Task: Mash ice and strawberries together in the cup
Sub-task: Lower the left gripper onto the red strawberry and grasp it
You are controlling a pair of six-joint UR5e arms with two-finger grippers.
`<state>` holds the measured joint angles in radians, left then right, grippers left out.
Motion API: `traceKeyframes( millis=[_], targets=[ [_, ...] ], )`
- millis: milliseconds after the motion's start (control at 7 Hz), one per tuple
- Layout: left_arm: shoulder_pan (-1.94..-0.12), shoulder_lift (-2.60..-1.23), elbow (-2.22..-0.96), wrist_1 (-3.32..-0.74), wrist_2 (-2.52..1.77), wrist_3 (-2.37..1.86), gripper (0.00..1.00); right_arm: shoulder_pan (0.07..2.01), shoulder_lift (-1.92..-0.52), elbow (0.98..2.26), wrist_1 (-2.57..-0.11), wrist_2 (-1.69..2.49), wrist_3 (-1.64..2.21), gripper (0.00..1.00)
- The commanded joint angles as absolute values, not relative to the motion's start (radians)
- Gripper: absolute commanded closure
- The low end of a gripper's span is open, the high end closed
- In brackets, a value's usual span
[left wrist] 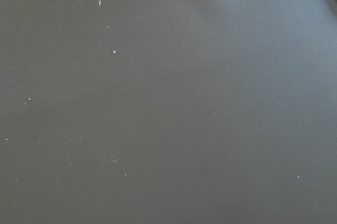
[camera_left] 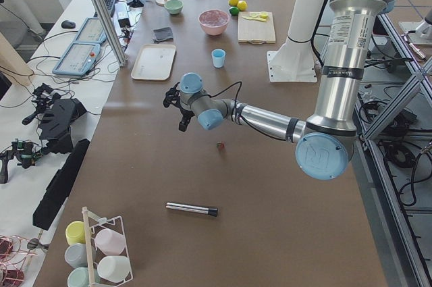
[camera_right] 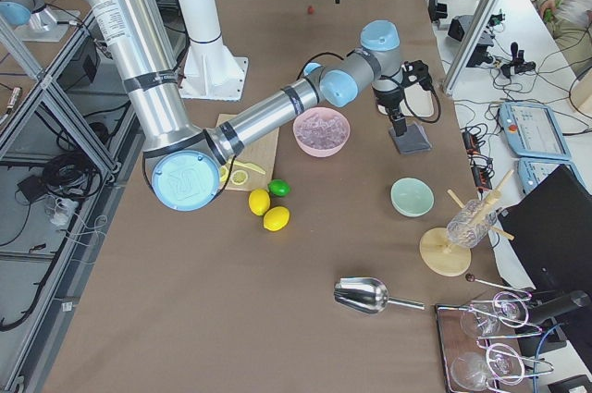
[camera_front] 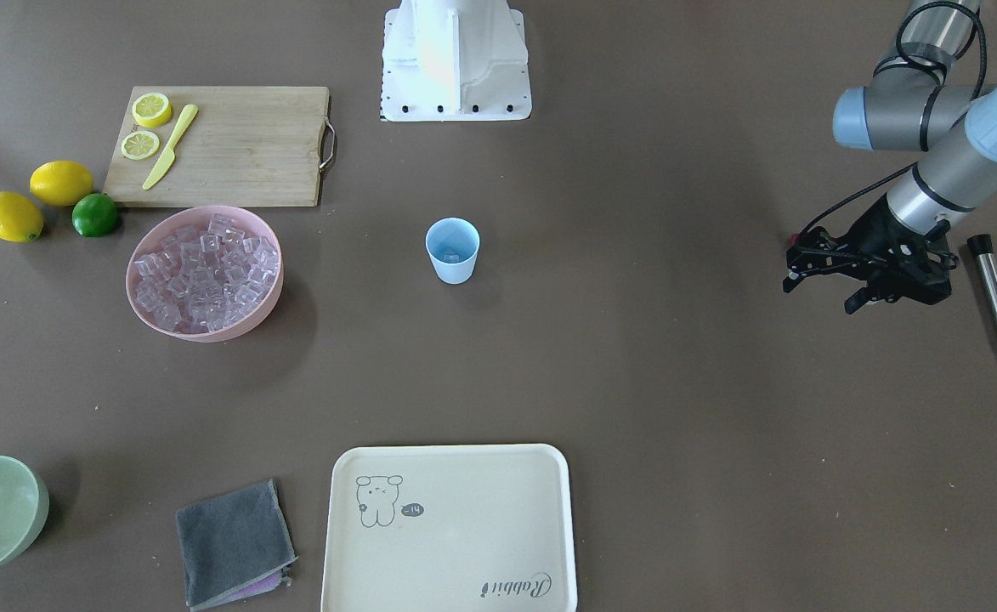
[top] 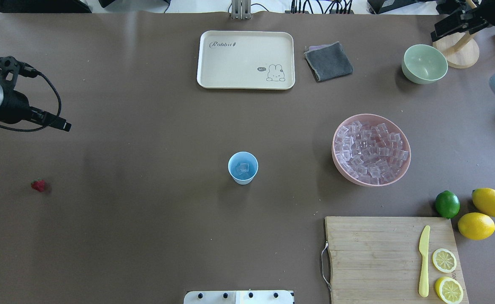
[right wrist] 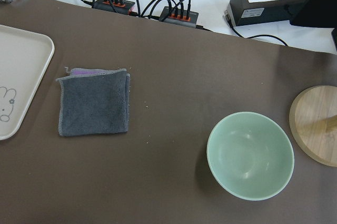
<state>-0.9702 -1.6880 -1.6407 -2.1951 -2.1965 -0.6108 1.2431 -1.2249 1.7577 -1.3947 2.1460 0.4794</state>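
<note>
Left gripper [camera_front: 823, 293] hangs empty, jaws apart, near the metal rod [camera_front: 995, 293]; strawberry [top: 38, 185] lies on the table [top: 146, 236] well apart from the cup [top: 243, 181], which holds ice [top: 242, 168]; right gripper [camera_right: 398, 125], jaws open.

The brown table [camera_front: 676, 382] is seen steeply from both long sides, the small light-blue plastic cup [camera_front: 454, 265] being shared, and obliquely from both ends; downward wrist views are added.
</note>
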Motion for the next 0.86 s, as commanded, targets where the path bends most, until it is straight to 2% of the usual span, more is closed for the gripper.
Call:
traceKeyframes(
  millis=[0, 714],
  targets=[
    [-0.939, -1.639, -1.660, -2.189, -2.198, -0.521, 0.03, 1.244, -1.195, 1.701, -1.391, 2.093, 0.480, 0.00],
    [-0.928, -1.502, -1.678, -2.198, -2.200, -0.268, 0.03, 1.246, -1.223, 1.717, -1.388, 2.051, 0.482, 0.00]
  ],
)
